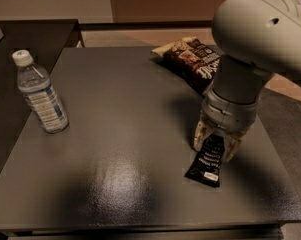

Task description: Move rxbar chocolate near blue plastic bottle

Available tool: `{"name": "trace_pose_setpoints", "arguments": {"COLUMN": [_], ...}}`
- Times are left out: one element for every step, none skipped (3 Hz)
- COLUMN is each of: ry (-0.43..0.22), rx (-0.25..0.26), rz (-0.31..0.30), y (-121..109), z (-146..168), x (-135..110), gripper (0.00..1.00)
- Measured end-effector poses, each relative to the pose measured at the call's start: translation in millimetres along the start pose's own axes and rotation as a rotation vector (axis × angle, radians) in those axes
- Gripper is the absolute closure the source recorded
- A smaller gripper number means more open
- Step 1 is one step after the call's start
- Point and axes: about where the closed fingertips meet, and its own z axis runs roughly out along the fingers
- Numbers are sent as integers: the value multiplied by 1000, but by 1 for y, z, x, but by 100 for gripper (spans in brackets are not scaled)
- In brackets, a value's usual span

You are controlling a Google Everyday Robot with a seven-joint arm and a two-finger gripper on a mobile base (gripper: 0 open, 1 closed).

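The rxbar chocolate is a flat black wrapper with white lettering, lying on the dark table at the right front. My gripper stands straight over its far end, a finger on each side of the bar, closed in against it. The bar still rests on the table. The blue plastic bottle stands upright at the table's left side, clear with a white cap and a pale label, far from the bar and the gripper.
A brown-and-cream chip bag lies at the table's back right, just behind my arm. The dark table ends close in front of the bar and to its right. A second dark surface lies beyond the bottle at back left.
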Motion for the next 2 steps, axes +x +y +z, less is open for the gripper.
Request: {"name": "trace_pose_setpoints", "arguments": {"ry": [-11, 17], "rx": [29, 68], "rz": [28, 84], "y": [-11, -29], "z": [-10, -21], "x": [-15, -32], "gripper": [100, 100]}}
